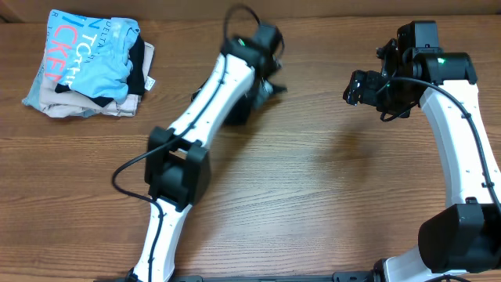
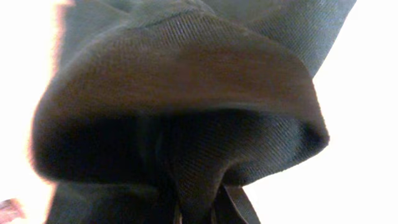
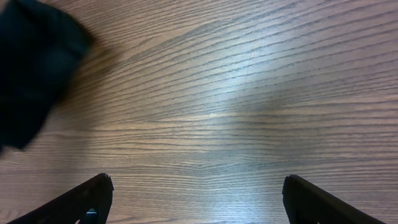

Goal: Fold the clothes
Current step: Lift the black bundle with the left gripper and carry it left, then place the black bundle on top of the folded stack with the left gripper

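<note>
The clothes are a bunched black fabric, mostly hidden under my left arm near the table's far middle. In the left wrist view the black fabric fills the frame, folded over in a thick roll and pinched at the bottom by my left gripper, which is shut on it. From overhead the left gripper points down at the bundle. My right gripper hovers to the right of it, open and empty. A corner of the black fabric shows at the upper left of the right wrist view.
A pile of folded light-blue, white and beige garments lies at the far left. Bare wooden table stretches between the two arms and toward the front edge.
</note>
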Available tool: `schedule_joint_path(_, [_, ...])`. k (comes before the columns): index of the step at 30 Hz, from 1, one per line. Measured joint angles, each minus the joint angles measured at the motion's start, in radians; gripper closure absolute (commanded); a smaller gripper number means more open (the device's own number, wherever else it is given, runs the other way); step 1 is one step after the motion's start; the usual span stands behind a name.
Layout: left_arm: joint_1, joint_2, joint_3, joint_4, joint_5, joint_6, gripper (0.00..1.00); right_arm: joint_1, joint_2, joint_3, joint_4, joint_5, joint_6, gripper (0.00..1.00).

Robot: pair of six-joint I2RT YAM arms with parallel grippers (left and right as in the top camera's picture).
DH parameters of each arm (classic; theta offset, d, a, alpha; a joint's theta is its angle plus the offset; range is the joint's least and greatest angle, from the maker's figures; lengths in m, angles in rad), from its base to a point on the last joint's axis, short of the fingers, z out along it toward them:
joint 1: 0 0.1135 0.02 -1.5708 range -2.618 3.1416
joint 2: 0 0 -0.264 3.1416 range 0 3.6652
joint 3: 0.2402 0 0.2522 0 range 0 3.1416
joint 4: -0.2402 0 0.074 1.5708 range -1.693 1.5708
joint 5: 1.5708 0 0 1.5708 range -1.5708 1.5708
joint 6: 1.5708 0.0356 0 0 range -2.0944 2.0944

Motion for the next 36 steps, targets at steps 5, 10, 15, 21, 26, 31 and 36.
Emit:
schedule_joint_path(5, [0.064, 0.000, 0.229, -0.090, -0.053, -0.001, 0.96, 0.000, 0.000, 0.000, 0.000, 0.000, -0.007, 0.09])
schedule_joint_path(10, [0.107, 0.000, 0.375, -0.120, -0.122, 0.005, 0.96, 0.000, 0.000, 0.000, 0.000, 0.000, -0.010, 0.09])
schedule_joint_path(15, [0.149, 0.000, 0.476, -0.119, -0.202, 0.033, 0.96, 0.000, 0.000, 0.000, 0.000, 0.000, -0.010, 0.09])
schedule_joint_path(21, [0.256, 0.000, 0.560, -0.068, -0.248, 0.087, 0.96, 0.000, 0.000, 0.000, -0.004, 0.000, -0.010, 0.09])
schedule_joint_path(26, [0.386, 0.000, 0.576, 0.026, -0.262, 0.178, 0.96, 0.000, 0.000, 0.000, -0.018, 0.000, -0.010, 0.09])
schedule_joint_path(31, [0.521, 0.000, 0.576, 0.124, -0.268, 0.271, 0.96, 0.000, 0.000, 0.000, -0.024, 0.000, -0.010, 0.09])
schedule_joint_path(36, [0.658, 0.000, 0.576, 0.176, -0.217, 0.307, 0.96, 0.000, 0.000, 0.000, -0.025, 0.000, -0.010, 0.09])
